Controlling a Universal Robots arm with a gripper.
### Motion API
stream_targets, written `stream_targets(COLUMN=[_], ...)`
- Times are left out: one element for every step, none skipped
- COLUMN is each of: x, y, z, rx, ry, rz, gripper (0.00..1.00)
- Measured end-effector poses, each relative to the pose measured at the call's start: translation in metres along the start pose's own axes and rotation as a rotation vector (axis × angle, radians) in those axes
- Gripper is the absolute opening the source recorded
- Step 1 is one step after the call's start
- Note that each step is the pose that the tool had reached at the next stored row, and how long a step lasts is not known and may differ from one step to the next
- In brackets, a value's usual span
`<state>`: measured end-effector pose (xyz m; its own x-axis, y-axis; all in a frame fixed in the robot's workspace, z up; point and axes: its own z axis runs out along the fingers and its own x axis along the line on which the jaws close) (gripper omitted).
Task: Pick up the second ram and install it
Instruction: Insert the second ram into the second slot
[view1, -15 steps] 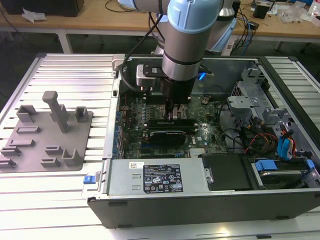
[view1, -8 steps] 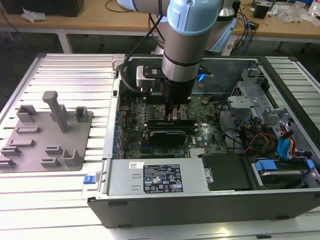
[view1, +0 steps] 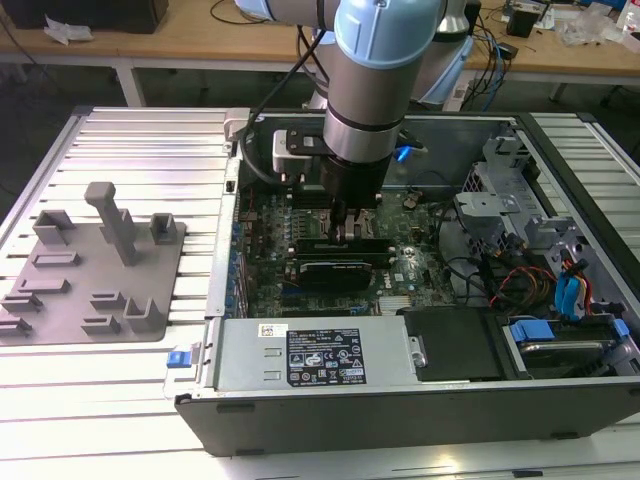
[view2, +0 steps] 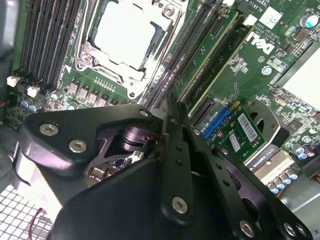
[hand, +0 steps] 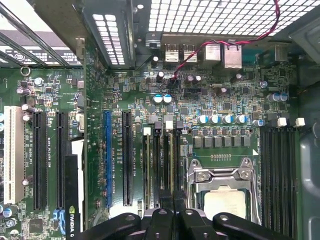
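My gripper (view1: 352, 232) reaches down into the open computer case (view1: 420, 425), onto the green motherboard (view1: 270, 215). Both wrist views show its black fingers pressed together, so it is shut (view2: 167, 111) (hand: 172, 212). The tips sit over the row of memory slots beside the processor socket (hand: 222, 197). The ram (hand: 170, 165), a thin green stick, stands edge-up in a slot directly in line with the tips. A green stick face (view2: 212, 50) also shows in the slots just past the fingertips. I cannot tell whether the tips touch the stick.
The grey tray (view1: 60, 300) with raised blocks lies on the slatted table at the exterior view's left. Inside the case are a black graphics card (view1: 340, 262), a power supply (view1: 320, 355), a drive cage (view1: 500, 210) and loose cables (view1: 520, 280).
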<state>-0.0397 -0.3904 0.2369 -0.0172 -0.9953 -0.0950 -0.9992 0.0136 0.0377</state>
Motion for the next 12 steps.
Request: stream_targets(x=[0.0000,0.0000,0.0000,0.0000,0.0000,0.0000,0.0000,0.0000,0.0000,0.0000,0.0001,0.0002], y=[0.0000,0.0000,0.0000,0.0000,0.0000,0.0000,0.0000,0.0000,0.0000,0.0000,0.0000,0.0000], z=[0.0002,0.0008,0.0008,0.0009,0.0009,0.0009,0.0010,0.0010,0.0010,0.0011,0.0011,0.0017], rx=[0.0001,0.0002,0.0000,0.0001,0.0001,0.0001,0.0002,0.0002,0.0001,0.0001,0.0001,0.0000], ry=[-0.0003,-0.0005,-0.0003,-0.0004,-0.0004,-0.0005,-0.0019,-0.0029,-0.0036,-0.0046,-0.0046,-0.0046], rz=[0.000,0.000,0.000,0.000,0.000,0.000,0.000,0.000,0.000,0.000,0.000,0.000], gripper=[0.09,0.09,0.09,0.09,0.09,0.09,0.09,0.09,0.09,0.09,0.09,0.09])
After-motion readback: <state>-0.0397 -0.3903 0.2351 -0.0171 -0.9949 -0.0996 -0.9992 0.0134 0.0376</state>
